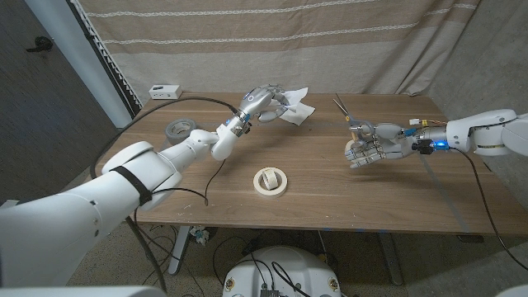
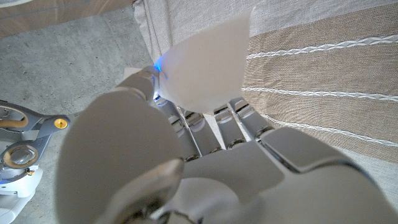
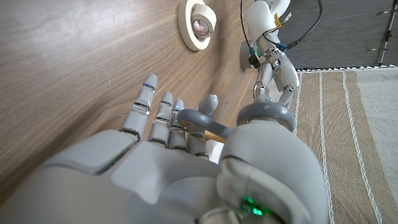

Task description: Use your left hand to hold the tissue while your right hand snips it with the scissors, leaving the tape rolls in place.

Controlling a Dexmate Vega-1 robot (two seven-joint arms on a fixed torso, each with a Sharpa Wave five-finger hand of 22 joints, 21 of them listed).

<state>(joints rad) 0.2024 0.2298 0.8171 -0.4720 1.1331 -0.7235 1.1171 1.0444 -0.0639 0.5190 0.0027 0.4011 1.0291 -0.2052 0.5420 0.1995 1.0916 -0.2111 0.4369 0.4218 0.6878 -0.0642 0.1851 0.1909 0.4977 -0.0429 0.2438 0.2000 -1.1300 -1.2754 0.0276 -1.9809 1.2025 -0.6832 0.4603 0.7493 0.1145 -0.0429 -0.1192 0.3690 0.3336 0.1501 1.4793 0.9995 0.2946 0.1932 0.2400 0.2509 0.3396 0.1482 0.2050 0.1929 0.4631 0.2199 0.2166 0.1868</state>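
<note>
1. While left hand [image 1: 262, 103] pinches the tissue [image 1: 296, 107] aloft at 12 o'clock, right hand [image 1: 370, 147] grips the scissors [image 1: 345, 112] at 3.
2. Cream tape roll [image 1: 270, 181] lies at 6; grey roll [image 1: 181, 128] and a white box [image 1: 165, 91] lie at 10.
3. No readable writing.

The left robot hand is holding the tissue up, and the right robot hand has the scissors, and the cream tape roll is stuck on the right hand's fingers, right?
Not quite. The head view shows the cream tape roll lying on the table, apart from both hands. The rest holds: the left robot hand holds the tissue up, and the right robot hand has the scissors.
</note>
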